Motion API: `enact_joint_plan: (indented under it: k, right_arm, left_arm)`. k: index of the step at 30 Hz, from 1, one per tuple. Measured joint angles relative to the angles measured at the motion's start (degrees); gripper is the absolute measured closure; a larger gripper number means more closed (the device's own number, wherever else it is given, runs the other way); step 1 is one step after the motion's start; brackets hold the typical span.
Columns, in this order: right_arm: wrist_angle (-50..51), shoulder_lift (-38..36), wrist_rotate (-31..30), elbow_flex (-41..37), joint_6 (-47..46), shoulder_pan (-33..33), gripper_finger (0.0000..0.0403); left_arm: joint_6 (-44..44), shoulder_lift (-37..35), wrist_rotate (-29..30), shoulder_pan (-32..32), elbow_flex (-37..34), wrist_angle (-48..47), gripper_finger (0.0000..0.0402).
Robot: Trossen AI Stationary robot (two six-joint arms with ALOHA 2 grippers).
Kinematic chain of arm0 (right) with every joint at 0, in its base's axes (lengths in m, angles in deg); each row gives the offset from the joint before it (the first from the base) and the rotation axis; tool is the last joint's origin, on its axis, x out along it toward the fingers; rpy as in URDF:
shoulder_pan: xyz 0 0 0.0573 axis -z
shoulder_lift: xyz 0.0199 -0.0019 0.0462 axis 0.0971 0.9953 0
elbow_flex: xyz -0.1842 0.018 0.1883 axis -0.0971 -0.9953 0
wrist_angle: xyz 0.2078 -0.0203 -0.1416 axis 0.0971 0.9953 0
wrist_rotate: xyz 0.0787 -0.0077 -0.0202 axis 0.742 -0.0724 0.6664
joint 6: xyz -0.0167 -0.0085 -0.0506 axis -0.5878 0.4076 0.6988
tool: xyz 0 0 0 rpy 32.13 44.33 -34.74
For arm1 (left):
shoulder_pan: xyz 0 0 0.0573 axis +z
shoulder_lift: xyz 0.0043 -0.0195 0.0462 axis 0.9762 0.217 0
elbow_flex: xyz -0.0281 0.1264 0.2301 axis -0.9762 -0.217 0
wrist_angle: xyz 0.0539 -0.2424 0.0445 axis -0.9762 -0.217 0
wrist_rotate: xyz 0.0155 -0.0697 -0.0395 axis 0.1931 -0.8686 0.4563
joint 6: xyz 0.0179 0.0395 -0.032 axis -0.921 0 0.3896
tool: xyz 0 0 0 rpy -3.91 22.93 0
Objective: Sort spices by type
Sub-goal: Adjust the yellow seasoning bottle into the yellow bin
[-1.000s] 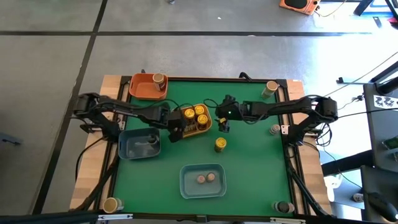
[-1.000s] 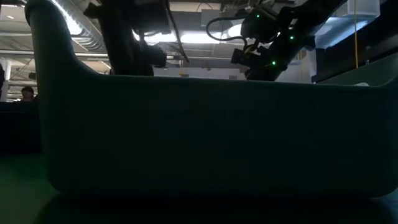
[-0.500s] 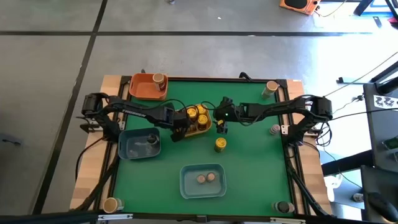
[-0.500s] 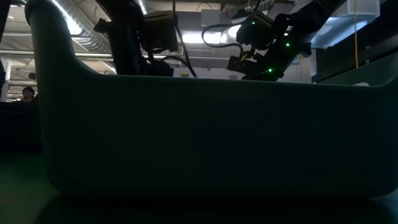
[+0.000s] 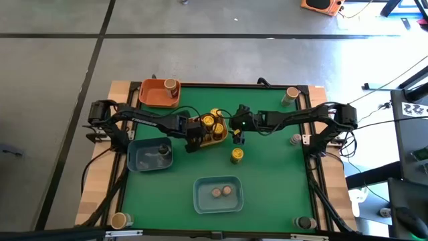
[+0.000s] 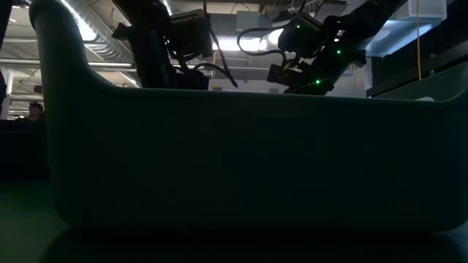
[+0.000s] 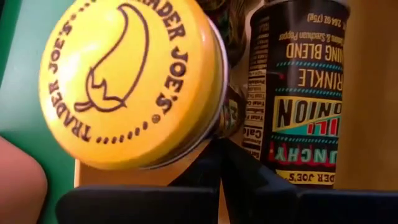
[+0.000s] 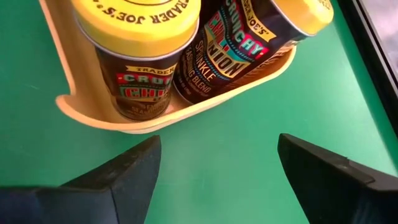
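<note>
Table: green mat (image 5: 267, 174) on a wooden frame, grey floor around it.
Yellow tray (image 5: 221, 139): mid-table — yellow-lid jars (image 5: 208, 121) inside, one leaning.
Loose jar (image 5: 237, 155): on the mat, just beside that tray.
Left gripper (image 5: 192, 138): fingers pressed together, at the tray's left edge.
Right gripper (image 8: 217, 171): fingers spread wide, holding nothing — near the tray's right side.
Blue tray (image 5: 218, 202): two tan-lid jars (image 5: 221, 192).

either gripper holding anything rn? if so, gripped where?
No. Left gripper is shut and empty beside the yellow tray; right gripper is open over bare mat.
</note>
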Motion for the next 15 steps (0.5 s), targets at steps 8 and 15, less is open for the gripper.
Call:
enact_joint_plan:
  k: [8, 15]
  right_arm:
    - [0.8, -0.9, -0.6, 0.0, 0.0, 0.0, 0.0081]
    - [4.2, -5.0, -1.6, 0.0, 0.0, 0.0, 0.0081]
  left_arm:
    - [1.6, -1.6, -0.2, -1.0, 1.4, -5.4, 0.0396]
    - [1.5, -5.8, -0.2, -3.0, 1.5, -6.2, 0.0396]
